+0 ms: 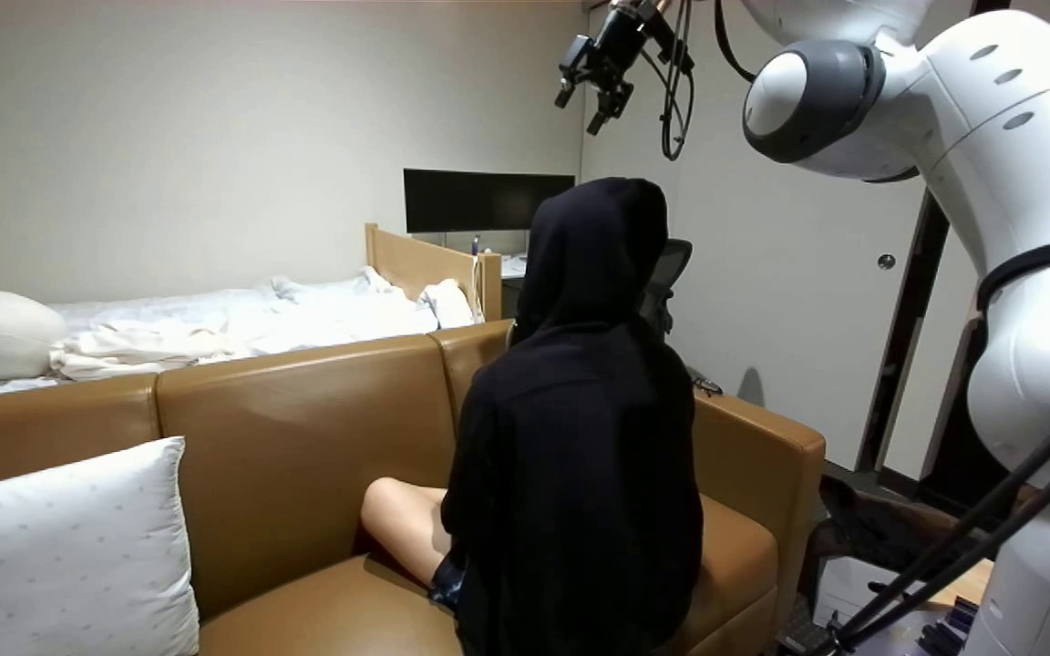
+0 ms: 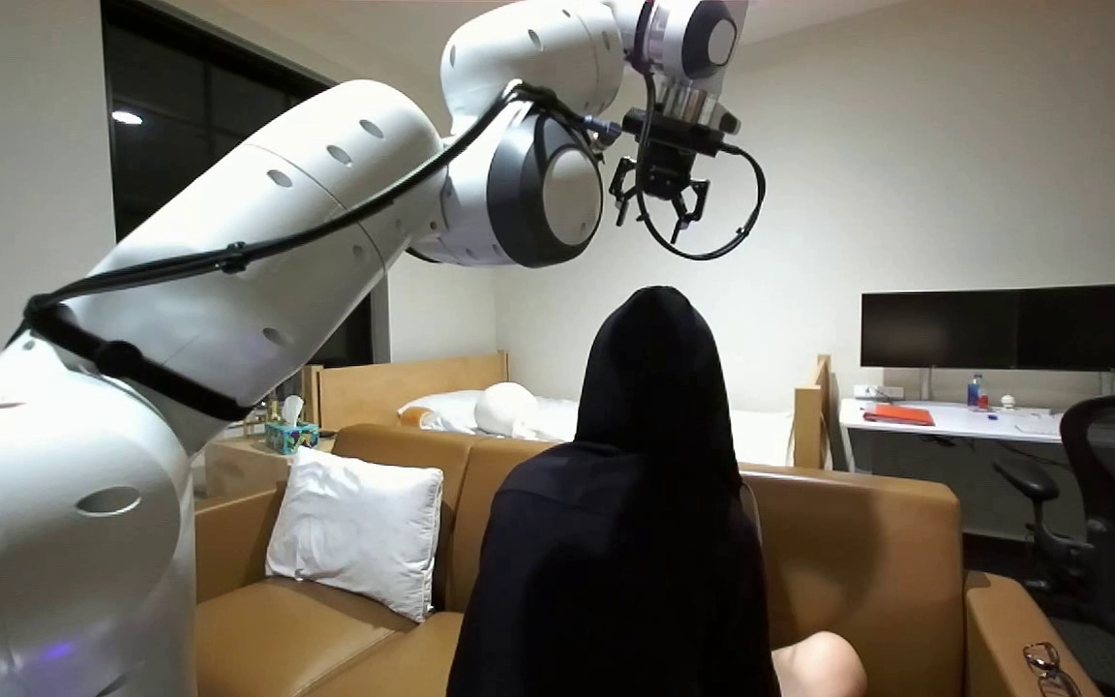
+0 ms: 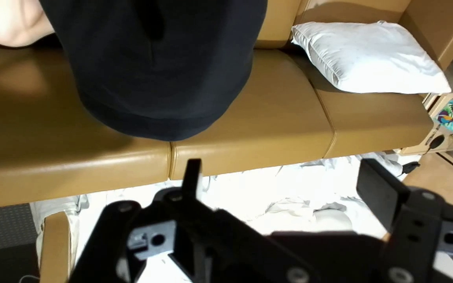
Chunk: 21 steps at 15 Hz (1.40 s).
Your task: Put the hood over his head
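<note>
Around the hood [image 2: 659,378]: in an exterior view, the sofa pillow [image 2: 356,523] was seen at eight o'clock, the monitors [image 2: 940,329] at three, the glasses [image 2: 1051,668] at four.
Cable loop [image 2: 699,257]: it was hung beside the gripper [image 2: 649,227], reaching lower than it.
Hood: it was worn over the head, which was hidden; its crown was pointed to twelve o'clock, long axis upright.
Count: one hood, one sofa pillow and two monitors were seen.
Gripper: its jaws were spread wide, at the hood's twelve o'clock, apart from it.
</note>
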### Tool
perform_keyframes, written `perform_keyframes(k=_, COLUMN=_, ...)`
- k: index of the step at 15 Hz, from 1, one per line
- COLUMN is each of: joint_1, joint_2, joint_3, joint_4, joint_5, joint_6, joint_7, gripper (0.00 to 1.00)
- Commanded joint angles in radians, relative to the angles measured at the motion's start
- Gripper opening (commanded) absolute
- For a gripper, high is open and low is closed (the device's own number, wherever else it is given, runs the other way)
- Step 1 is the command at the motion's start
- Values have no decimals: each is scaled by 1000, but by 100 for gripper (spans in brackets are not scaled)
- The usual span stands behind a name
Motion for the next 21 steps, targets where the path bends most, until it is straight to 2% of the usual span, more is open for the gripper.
perform_keyframes(k=1, joint_1=3, joint_2=-14, joint_3=-2, joint_4=-6, joint_5=13, joint_6=-6, joint_7=80, gripper=100)
perform_keyframes(k=2, joint_1=3, joint_2=-3, joint_3=-4, joint_4=-1, joint_5=3, joint_6=0, joint_7=32, gripper=100)
perform_keyframes(k=13, joint_1=23, joint_2=-12, joint_3=-6, joint_4=-5, joint_5=0, joint_6=-9, joint_7=64, gripper=100)
perform_keyframes(k=21, joint_1=94, joint_2=-20, joint_3=-3, joint_4=-7, joint_5=-4, joint_6=-3, joint_7=80, gripper=100)
